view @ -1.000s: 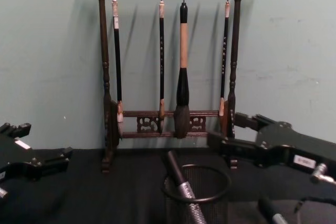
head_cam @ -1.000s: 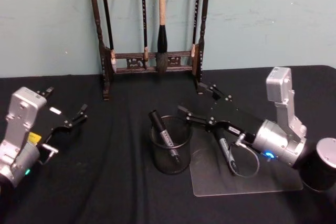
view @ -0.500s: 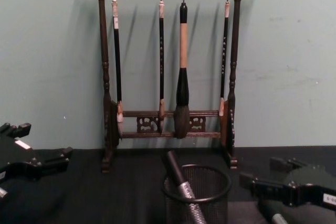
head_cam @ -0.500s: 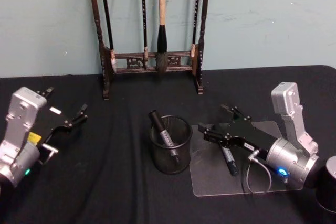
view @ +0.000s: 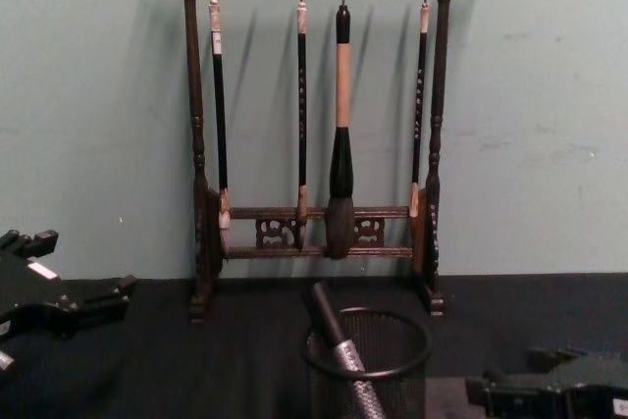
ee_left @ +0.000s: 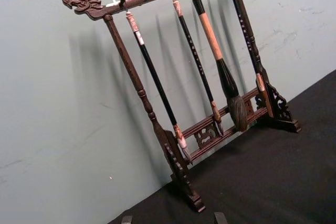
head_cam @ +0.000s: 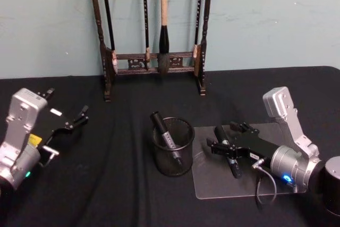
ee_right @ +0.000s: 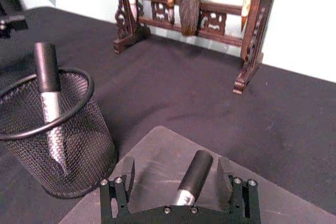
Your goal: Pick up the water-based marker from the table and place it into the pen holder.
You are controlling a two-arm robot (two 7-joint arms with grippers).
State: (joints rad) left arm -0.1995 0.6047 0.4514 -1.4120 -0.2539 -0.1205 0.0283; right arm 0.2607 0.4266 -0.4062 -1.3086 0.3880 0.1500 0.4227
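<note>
Marker (ee_right: 194, 172) lies between right end effector's (ee_right: 175, 169) parted fingers, wrist view.

Soft, even light falls from overhead. The brush rack (view: 314, 144) throws faint doubled shadows on the pale wall (view: 530, 125). The black table (head_cam: 106, 184) swallows the light. A clear sheet (head_cam: 212, 182) near its right edge carries a dull sheen. In the pen holder (ee_right: 79, 150), a marker's (ee_right: 51, 106) silver barrel gleams.
</note>
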